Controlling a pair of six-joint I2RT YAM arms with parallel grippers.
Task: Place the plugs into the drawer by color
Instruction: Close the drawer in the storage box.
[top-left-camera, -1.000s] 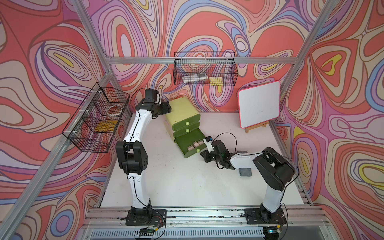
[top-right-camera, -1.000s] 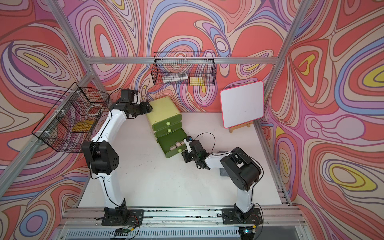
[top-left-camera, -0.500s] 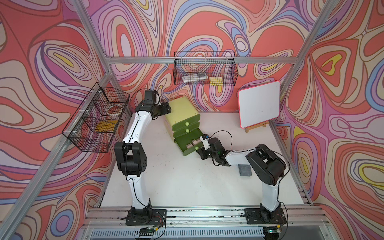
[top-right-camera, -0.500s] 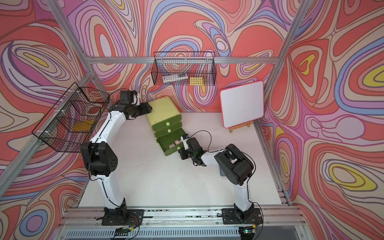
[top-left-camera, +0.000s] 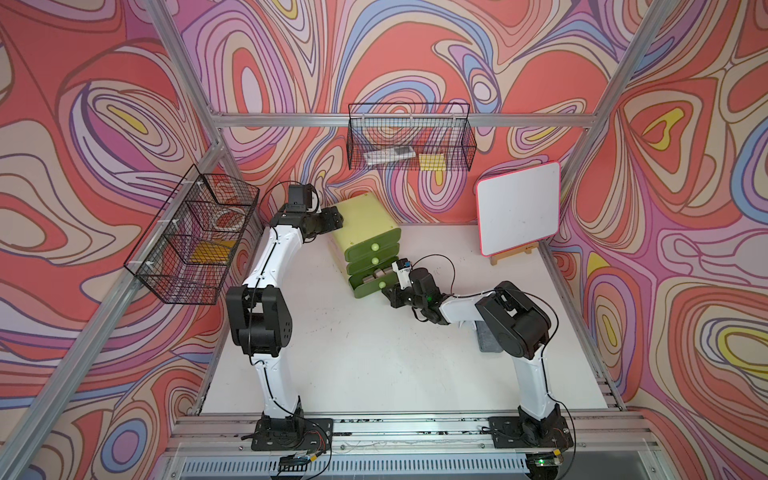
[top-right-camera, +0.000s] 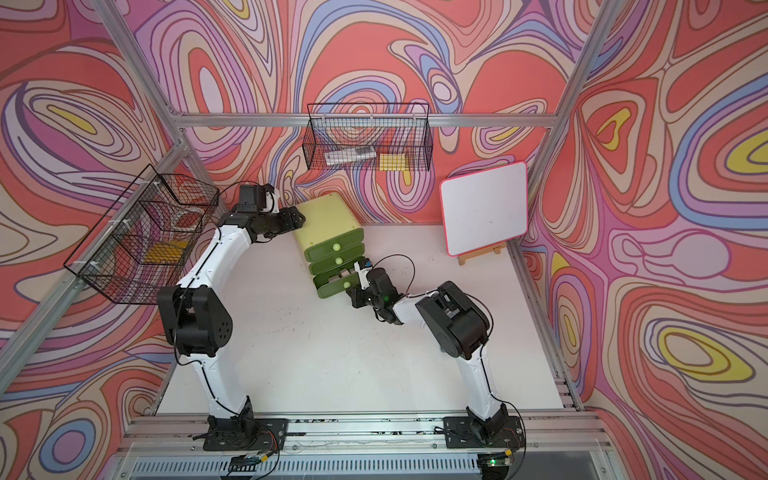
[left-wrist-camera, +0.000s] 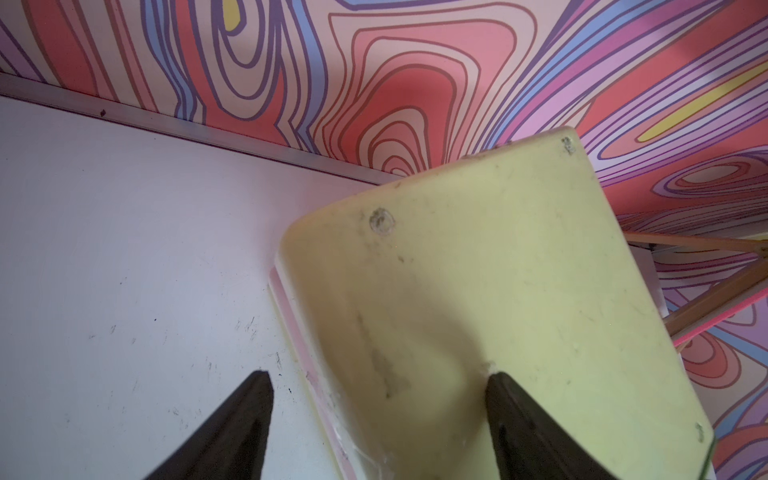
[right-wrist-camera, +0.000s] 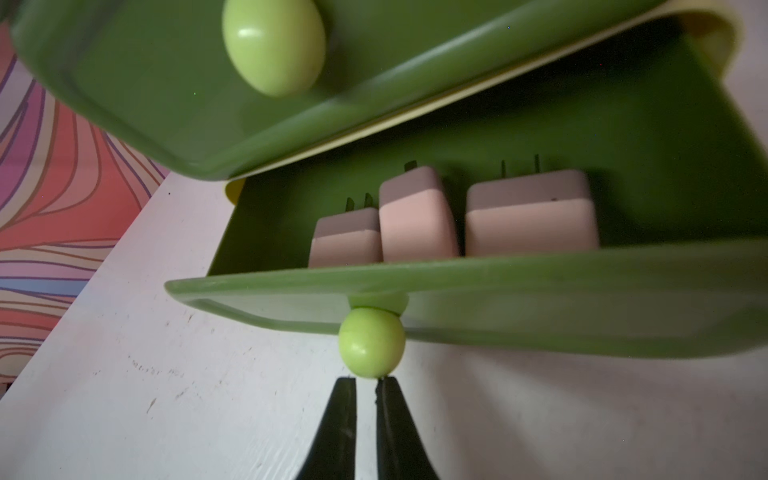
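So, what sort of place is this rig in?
Probably a lab robot cell: aluminium frame, swirl-patterned walls, left arm and right arm bolted to a front rail.

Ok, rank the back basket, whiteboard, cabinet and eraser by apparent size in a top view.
1. Back basket.
2. Whiteboard and cabinet: too alike to rank.
3. Eraser: smallest, though the right arm hides part of it.

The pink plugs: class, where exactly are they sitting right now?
In the right wrist view, the three pink plugs sit side by side in the open bottom drawer, just behind its front panel; the right gripper is at that drawer's knob.
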